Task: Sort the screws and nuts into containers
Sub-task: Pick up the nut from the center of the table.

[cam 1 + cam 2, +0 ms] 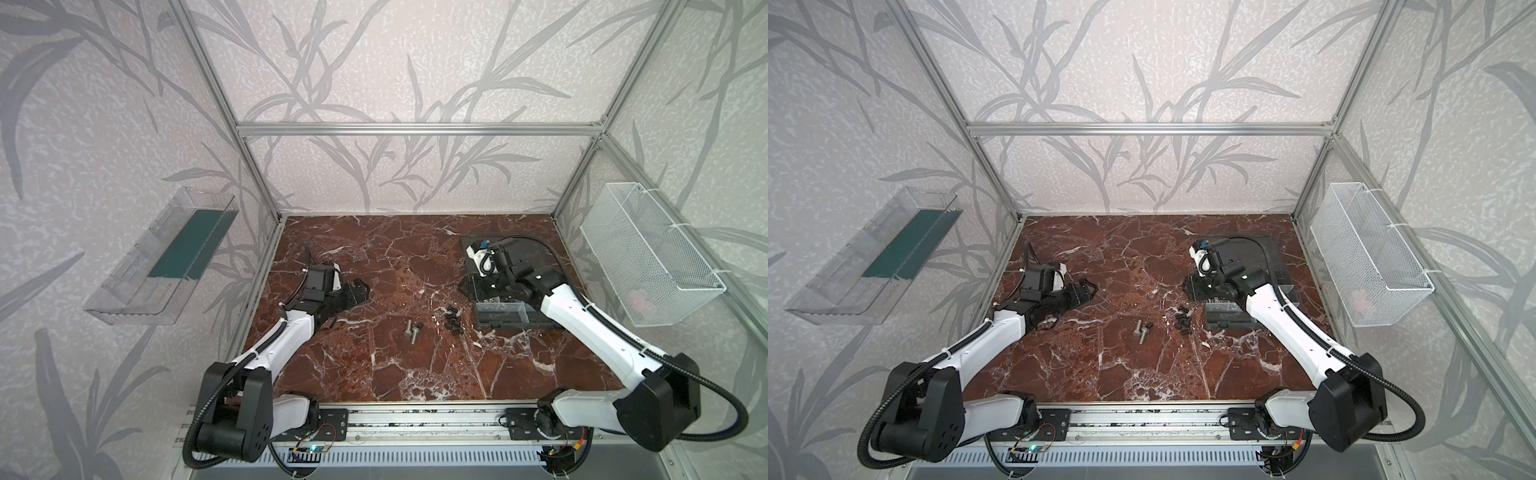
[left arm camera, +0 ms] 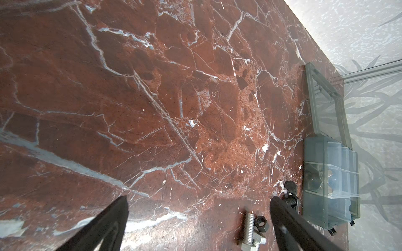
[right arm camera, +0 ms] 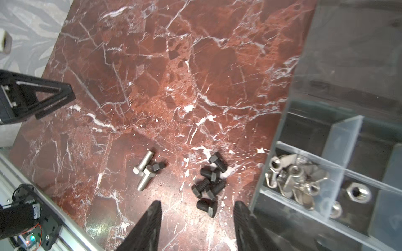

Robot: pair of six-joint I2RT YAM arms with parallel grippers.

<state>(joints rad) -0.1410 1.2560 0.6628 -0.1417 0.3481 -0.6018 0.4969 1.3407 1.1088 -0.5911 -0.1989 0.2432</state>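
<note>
Two silver screws [image 1: 412, 331] [image 3: 144, 171] lie crossed mid-table, a black nut [image 3: 158, 166] [image 2: 262, 224] touching them. Several black screws [image 1: 454, 320] [image 3: 210, 184] are heaped just left of the organiser box [image 1: 500, 323] [image 2: 326, 208]. Its containers [image 3: 345, 134] hold silver wing nuts [image 3: 291, 180] and a silver nut [image 3: 357, 192]. My right gripper [image 3: 196, 204] [image 1: 468, 286] hovers open and empty over the box's left edge, above the black heap. My left gripper [image 2: 199, 200] [image 1: 358, 291] is open and empty at the table's left, well apart from the screws.
The box's flat lid [image 1: 523, 249] [image 2: 326, 97] lies open behind it, under my right wrist. A white wire-mesh basket [image 1: 648, 257] hangs on the right wall and a clear tray [image 1: 162, 257] with a green strip on the left wall. Aluminium posts frame the table.
</note>
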